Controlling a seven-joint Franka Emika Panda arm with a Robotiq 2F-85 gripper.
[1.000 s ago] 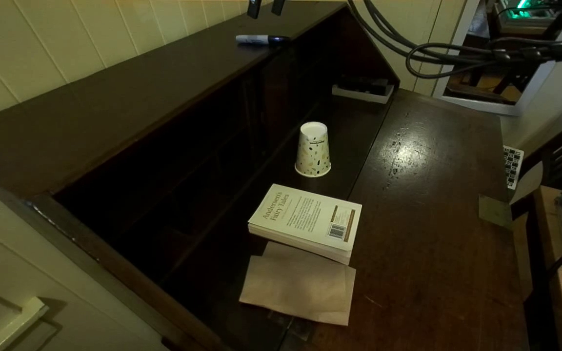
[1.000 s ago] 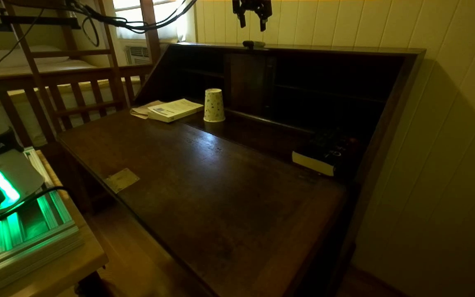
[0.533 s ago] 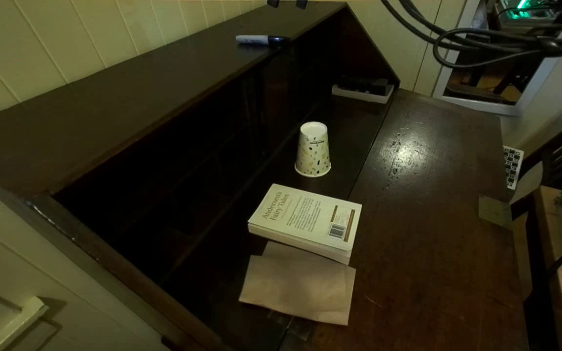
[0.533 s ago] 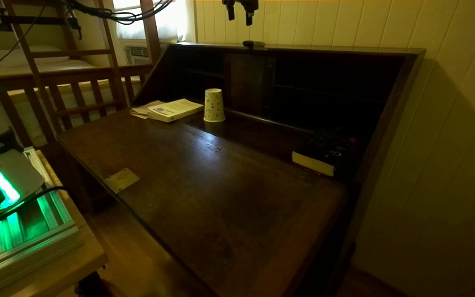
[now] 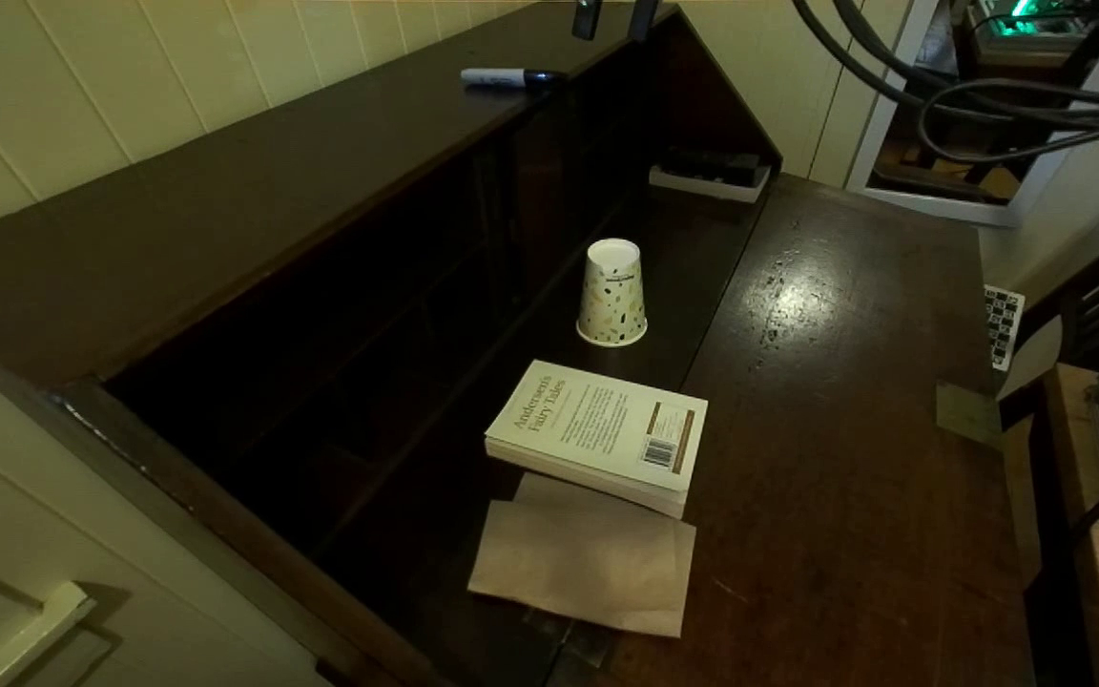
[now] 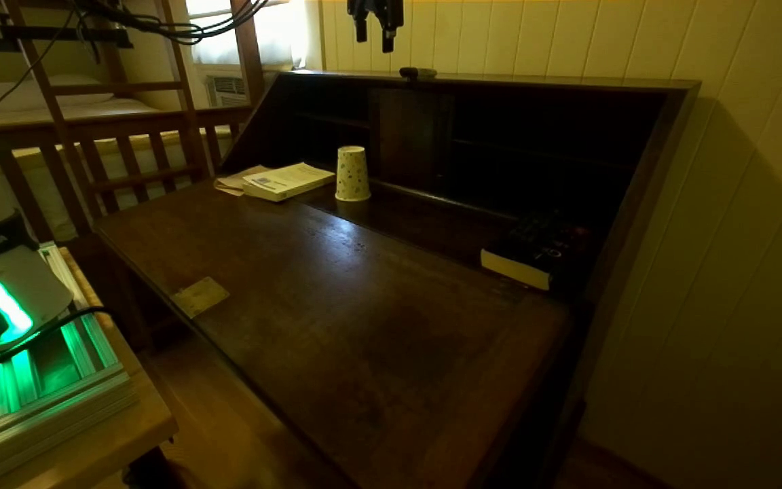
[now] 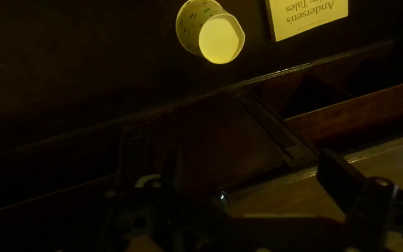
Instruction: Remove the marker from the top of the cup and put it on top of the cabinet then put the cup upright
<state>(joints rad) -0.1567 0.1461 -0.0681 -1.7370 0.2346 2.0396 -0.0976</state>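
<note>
The cup [image 5: 612, 291], white with small dark specks, stands upside down on the desk surface, its closed base up. It also shows in an exterior view [image 6: 352, 174] and at the top of the wrist view [image 7: 219, 40]. The marker [image 5: 511, 78], grey with a dark cap, lies on the flat top of the dark brown cabinet [image 5: 254, 172], its cap at the front edge. It also shows in an exterior view [image 6: 418, 73]; in the wrist view only its cap end [image 7: 223, 201] shows. My gripper [image 6: 375, 42] is open and empty above the cabinet top, its fingers wide apart in the wrist view [image 7: 248, 171].
A white book [image 5: 602, 425] lies beside the cup, with brown paper [image 5: 588, 563] beside the book. A thick dark book [image 6: 533, 255] lies at the other end of the desk. The cabinet's open compartments [image 6: 547, 129] stand behind the cup. Cables [image 5: 1007, 114] hang from the arm.
My open gripper has moved sideways, away from above the marker towards the desk side; it rose a little, then came down. The cables moved with it. The marker and the cup have not moved.
</note>
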